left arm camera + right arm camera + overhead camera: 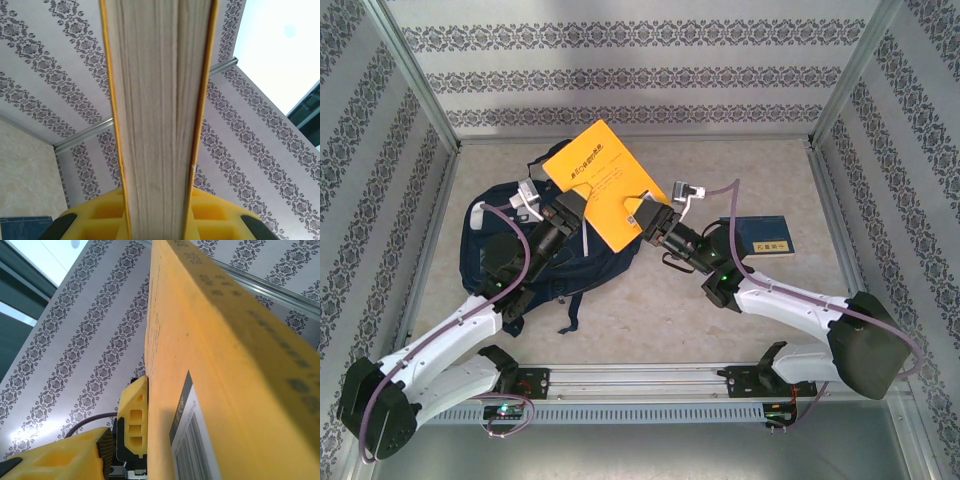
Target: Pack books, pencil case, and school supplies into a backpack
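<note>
The orange-yellow book is held tilted in the air above the dark navy backpack. My left gripper is shut on the middle of the book's lower left edge. In the left wrist view the page edge runs between the yellow fingers. My right gripper is at the book's lower right corner, jaws on either side of it. In the right wrist view its one visible finger stands clear of the cover. A thin dark navy book lies flat on the table to the right.
The backpack lies on the left half of the beige table, straps trailing toward the near edge. Patterned walls with metal frame posts enclose the back and both sides. A metal rail runs along the near edge between the arm bases.
</note>
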You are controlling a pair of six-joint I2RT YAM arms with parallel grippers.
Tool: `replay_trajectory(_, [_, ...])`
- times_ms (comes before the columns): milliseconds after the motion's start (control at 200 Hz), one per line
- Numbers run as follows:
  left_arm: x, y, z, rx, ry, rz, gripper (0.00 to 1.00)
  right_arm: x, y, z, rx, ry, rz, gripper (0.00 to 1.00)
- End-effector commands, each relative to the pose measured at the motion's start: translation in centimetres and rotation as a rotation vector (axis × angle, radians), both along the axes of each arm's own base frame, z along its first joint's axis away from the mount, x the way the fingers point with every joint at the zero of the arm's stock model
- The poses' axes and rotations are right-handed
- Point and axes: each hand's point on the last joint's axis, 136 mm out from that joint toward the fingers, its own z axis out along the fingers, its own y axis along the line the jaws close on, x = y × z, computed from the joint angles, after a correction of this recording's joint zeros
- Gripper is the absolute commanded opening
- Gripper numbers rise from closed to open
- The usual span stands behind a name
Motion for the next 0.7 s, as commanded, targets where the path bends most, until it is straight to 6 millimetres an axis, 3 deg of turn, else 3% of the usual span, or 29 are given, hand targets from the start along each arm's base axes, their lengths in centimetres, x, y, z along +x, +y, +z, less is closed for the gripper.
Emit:
replay_trajectory(0, [-1.1,1.3,2.9,-0.057,-0.096,0.052,0.0,-0.1,-0.2,2.3,0.061,-0.054,-0.029,0.51])
replay_trajectory(375, [-1.1,0.8,2.0,-0.033,-0.083,0.06,0.0,1.5,1.2,1.2,0.061,-0.016,-0.039,0.41])
replay_trajectory(625, [-1.2,1.1,0.5,0.033,-0.045,0.087,0.0,2.0,0.5,-0.1,0.023,-0.012,-0.09,0.05])
replay_trajectory(695, [-1.0,1.3,-0.4,0.086,-0.004,0.103,0.17,2.4,-0.2,-0.9,0.006,0.006,-0.121,0.0])
